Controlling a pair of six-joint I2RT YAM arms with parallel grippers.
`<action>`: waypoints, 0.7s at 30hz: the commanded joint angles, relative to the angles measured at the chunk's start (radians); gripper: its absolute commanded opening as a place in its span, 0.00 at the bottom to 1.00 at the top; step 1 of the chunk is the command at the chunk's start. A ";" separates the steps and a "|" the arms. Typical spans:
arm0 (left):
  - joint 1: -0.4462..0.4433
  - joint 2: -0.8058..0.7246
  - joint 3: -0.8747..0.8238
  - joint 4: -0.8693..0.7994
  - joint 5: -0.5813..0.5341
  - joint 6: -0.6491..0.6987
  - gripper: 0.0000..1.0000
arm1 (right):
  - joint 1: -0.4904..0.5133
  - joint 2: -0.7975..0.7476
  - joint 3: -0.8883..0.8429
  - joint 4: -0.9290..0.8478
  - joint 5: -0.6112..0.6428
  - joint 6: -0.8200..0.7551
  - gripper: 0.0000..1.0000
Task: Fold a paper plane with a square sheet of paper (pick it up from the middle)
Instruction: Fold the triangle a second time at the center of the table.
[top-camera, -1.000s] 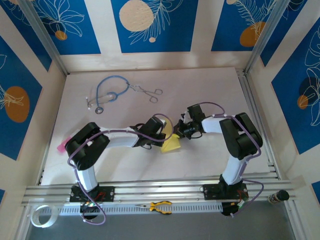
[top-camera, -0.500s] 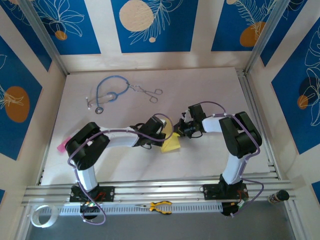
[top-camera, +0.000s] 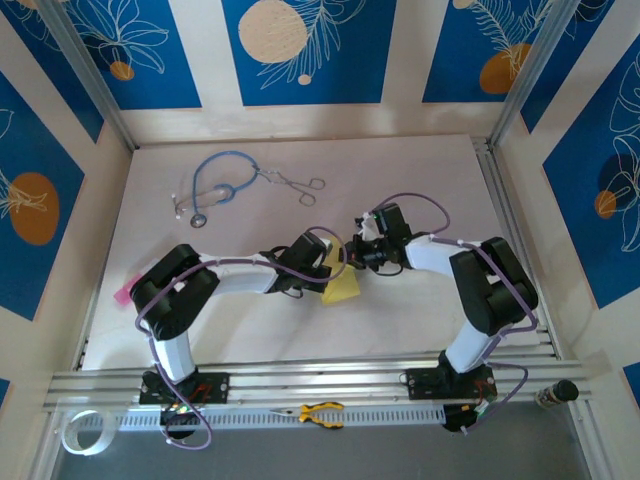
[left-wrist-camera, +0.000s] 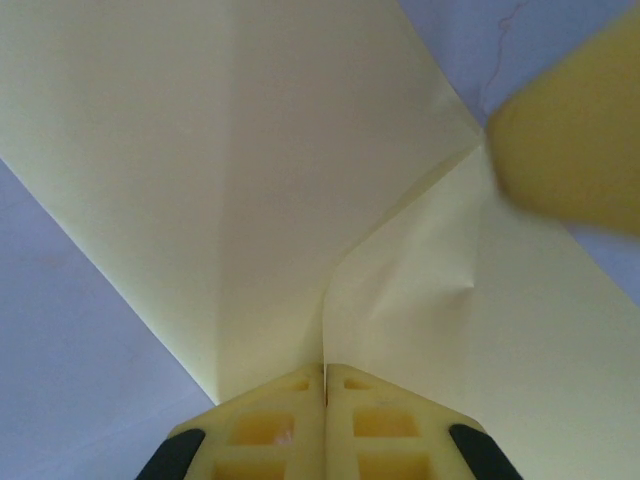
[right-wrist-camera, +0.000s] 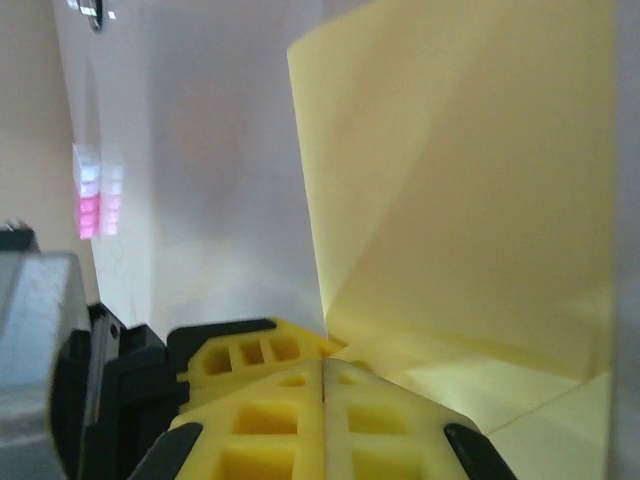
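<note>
The square sheet of paper (top-camera: 342, 290) shows first creases (no dart yet). The left gripper (left-wrist-camera: 324, 370) pinches it and the right gripper (right-wrist-camera: 325, 363) is just above it, empty, jaws pressed together; most folds likely remain.

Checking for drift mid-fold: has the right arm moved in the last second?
Yes. The right arm's elbow swung outward, toward the rail along the table's right edge.
</note>
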 joint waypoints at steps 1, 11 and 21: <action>0.018 0.014 -0.011 -0.079 -0.004 0.017 0.01 | 0.017 0.007 -0.014 -0.037 -0.002 -0.010 0.00; 0.018 0.014 -0.016 -0.073 0.005 0.015 0.01 | 0.013 0.055 -0.067 0.014 0.005 -0.005 0.00; 0.018 0.009 -0.009 -0.077 0.005 0.017 0.02 | 0.003 0.081 -0.099 -0.006 0.072 -0.022 0.00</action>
